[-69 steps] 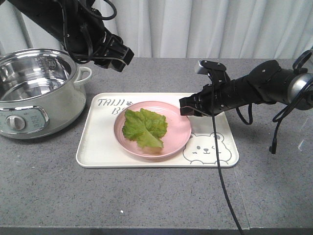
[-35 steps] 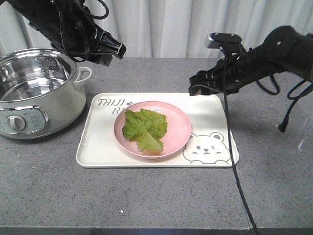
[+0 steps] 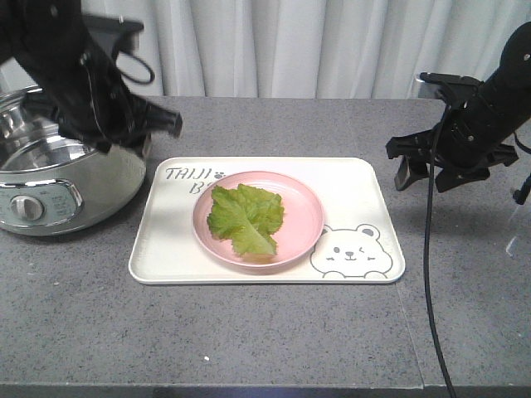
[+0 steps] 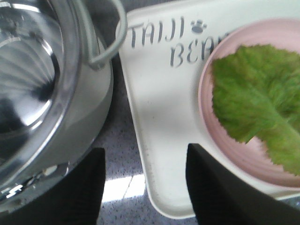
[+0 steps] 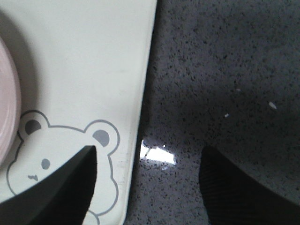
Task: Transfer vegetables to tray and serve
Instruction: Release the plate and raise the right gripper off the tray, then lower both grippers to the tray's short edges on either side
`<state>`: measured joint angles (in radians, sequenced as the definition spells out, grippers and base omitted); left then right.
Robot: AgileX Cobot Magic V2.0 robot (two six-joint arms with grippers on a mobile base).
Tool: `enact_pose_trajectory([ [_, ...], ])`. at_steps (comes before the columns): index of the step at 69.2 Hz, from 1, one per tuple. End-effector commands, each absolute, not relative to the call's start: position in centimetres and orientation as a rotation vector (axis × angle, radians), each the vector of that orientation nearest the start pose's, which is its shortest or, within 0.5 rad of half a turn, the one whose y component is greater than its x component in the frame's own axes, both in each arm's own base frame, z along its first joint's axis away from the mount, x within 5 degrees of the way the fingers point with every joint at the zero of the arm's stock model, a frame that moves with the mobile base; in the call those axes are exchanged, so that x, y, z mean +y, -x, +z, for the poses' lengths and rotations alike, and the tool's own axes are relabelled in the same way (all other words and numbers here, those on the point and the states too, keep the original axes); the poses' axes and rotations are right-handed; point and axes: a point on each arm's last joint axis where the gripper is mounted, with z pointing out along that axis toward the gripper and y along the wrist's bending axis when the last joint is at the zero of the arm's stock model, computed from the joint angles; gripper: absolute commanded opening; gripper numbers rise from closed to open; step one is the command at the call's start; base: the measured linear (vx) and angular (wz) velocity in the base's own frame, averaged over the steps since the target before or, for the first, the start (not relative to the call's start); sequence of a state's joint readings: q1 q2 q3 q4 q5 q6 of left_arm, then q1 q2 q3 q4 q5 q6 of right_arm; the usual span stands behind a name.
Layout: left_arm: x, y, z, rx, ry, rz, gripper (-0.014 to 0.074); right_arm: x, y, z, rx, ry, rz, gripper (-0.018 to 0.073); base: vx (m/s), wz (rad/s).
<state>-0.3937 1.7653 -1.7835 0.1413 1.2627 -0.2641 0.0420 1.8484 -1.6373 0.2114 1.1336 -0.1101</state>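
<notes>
Transfer looks done: the lettuce leaf (image 3: 243, 217) lies flat on the pink plate (image 3: 309, 217), which sits on the tray (image 3: 166, 240) on the counter (image 3: 249, 332), beside the pot (image 3: 50, 178). The left hand (image 4: 145, 150) is spread and empty over the tray's left rim. The right hand (image 5: 149, 150) is spread and empty over its right rim. Serving is what's left, with the tray not yet gripped or lifted.

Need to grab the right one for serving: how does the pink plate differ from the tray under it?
The pink plate is round; the tray is rectangular with rounded corners. The plate is plain pink and smaller; the tray is cream-white, larger, with grey lettering and a bear drawing. The plate holds the lettuce leaf directly; the tray carries only the plate. Both are shallow and lie flat.
</notes>
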Motion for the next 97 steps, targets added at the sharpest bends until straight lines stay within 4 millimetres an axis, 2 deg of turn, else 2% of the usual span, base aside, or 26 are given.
enact_pose_trajectory([
  [1,-12.9,-34.2,36.3,2.685,-0.176,-0.021,0.0370,3.0,-38.7,31.6,2.746,0.141,0.276,0.0454,0.00,0.00],
  [8,-12.9,-34.0,34.9,2.729,-0.183,-0.003,0.0370,3.1,-38.7,30.6,2.811,0.150,0.290,0.0454,0.00,0.00],
  [24,-12.8,-33.8,33.6,2.772,-0.192,0.017,0.0370,3.2,-39.3,28.1,2.915,0.156,0.305,0.0454,0.00,0.00],
  [49,-13.0,-34.1,31.8,2.834,-0.200,0.036,0.0370,3.4,-39.2,27.9,2.935,0.153,0.355,0.0454,0.00,0.00],
  [64,-13.8,-34.5,30.4,2.889,-0.202,-0.031,0.0370,3.6,-39.1,27.0,2.978,0.151,0.392,0.0454,0.00,0.00],
  [71,-13.9,-34.5,30.2,2.893,-0.224,-0.036,0.0370,3.9,-39.0,26.6,2.976,0.195,0.406,0.0454,0.00,0.00],
  [97,-13.6,-34.6,30.2,2.884,-0.233,0.002,0.0370,4.4,-39.5,25.5,2.961,0.164,0.460,0.0454,0.00,0.00],
])
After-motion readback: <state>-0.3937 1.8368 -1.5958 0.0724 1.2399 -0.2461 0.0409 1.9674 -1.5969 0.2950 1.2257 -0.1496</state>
